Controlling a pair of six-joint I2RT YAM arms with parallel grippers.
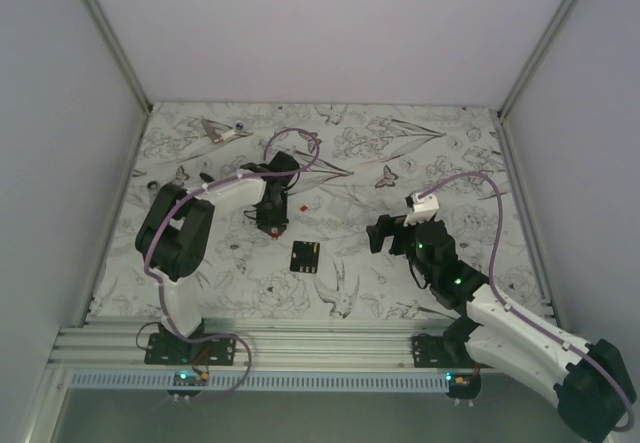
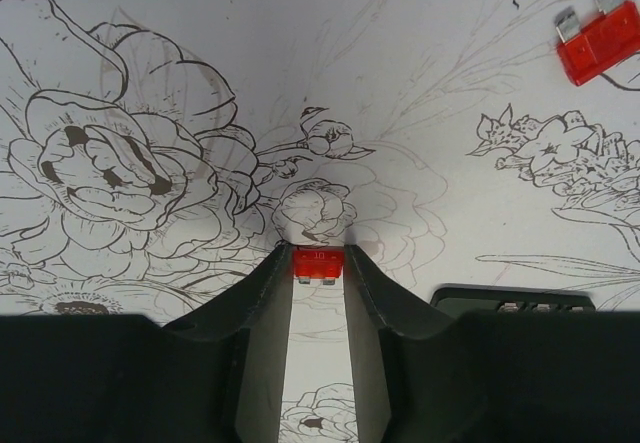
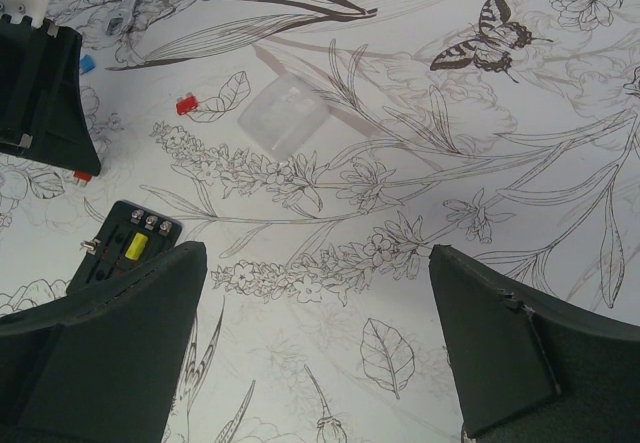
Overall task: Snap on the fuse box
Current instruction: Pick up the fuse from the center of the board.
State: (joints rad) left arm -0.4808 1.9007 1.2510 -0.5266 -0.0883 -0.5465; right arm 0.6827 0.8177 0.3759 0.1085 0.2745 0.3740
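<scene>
fuse box not snapped shut yet, left tool holding a fuse

flowered worktop (image 1: 440, 153) carries everything. left tool (image 1: 272, 225) sits low just beside the fuse box (image 1: 304, 256), clamped on a small red fuse (image 2: 318, 265). right tool (image 3: 318, 263) hangs near the box's other side, fingers wide apart, nothing in it. box lies flat between the two tools, slots up, a yellow fuse (image 3: 134, 247) seated. what looks like a clear cover (image 3: 283, 113) lies well apart from the box, so the snapping seems all left to do. loose red fuse (image 2: 598, 41) lies farther out.
</scene>
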